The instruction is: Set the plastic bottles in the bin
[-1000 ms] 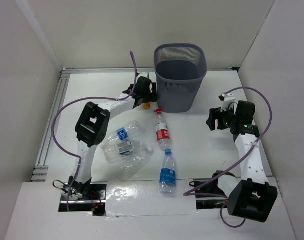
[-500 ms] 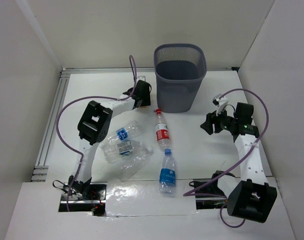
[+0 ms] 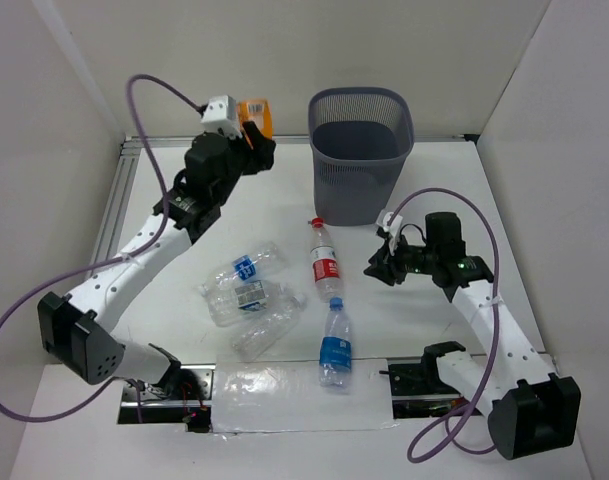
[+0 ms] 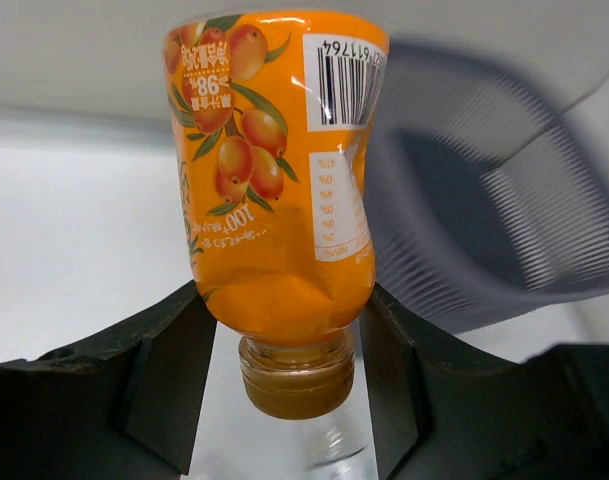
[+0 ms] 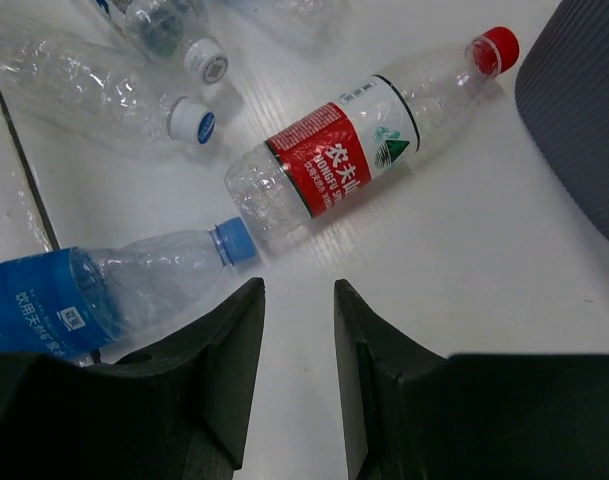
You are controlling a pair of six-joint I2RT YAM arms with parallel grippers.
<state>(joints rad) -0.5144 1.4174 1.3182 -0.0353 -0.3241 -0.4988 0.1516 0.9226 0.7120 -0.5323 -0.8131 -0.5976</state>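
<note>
My left gripper (image 3: pixel 256 132) is raised to the left of the bin (image 3: pixel 359 195), shut on an orange-labelled bottle (image 4: pixel 274 170) held cap down. The dark mesh bin (image 4: pixel 484 230) lies just beyond and right of it. My right gripper (image 5: pixel 296 290) hovers low over the table, open with a narrow gap and nothing between its fingers. Just ahead of it lie a red-labelled, red-capped bottle (image 5: pixel 354 155) and a blue-labelled bottle (image 5: pixel 104 290). In the top view these are the red bottle (image 3: pixel 325 262) and the blue one (image 3: pixel 335 345). More clear bottles (image 3: pixel 249 292) lie in a cluster to the left.
An aluminium rail (image 3: pixel 109 240) runs along the table's left side. White walls close in the left, back and right. A shiny plastic strip (image 3: pixel 284 385) covers the near edge between the arm bases. Purple cables loop off both arms.
My left gripper closed on the orange bottle beside the bin's base and lifted it up and to the left. My right arm swung left toward the red bottle, its jaws narrowing.
</note>
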